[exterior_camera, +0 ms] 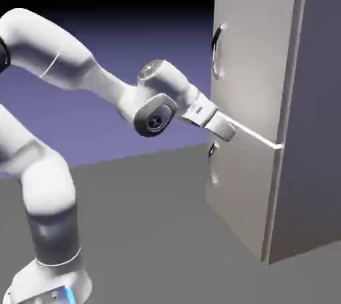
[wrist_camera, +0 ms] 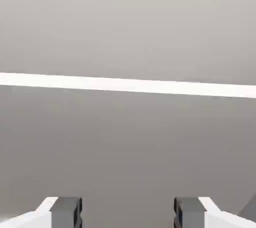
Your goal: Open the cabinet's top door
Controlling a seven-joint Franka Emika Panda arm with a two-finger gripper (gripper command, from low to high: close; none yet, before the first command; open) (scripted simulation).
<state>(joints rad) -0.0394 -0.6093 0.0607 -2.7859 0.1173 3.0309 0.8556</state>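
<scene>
The light-grey cabinet [exterior_camera: 300,129] stands at the exterior view's right. Its top door [exterior_camera: 256,56] is flush with the cabinet and carries a thin dark curved handle [exterior_camera: 216,49] near its left edge. My gripper [exterior_camera: 229,132] is well below that handle, close to the door front at the bright seam [exterior_camera: 256,137] between the two doors. In the hand view the seam [wrist_camera: 128,85] crosses flat grey door panel. The gripper [wrist_camera: 127,214] is open, with nothing between its grey fingertips [wrist_camera: 66,212].
The shorter lower door [exterior_camera: 240,196] has a small dark handle [exterior_camera: 212,151] just under my hand. The grey floor [exterior_camera: 146,229] stretches in front of the cabinet. The arm's elbow [exterior_camera: 154,115] sits left of the cabinet front.
</scene>
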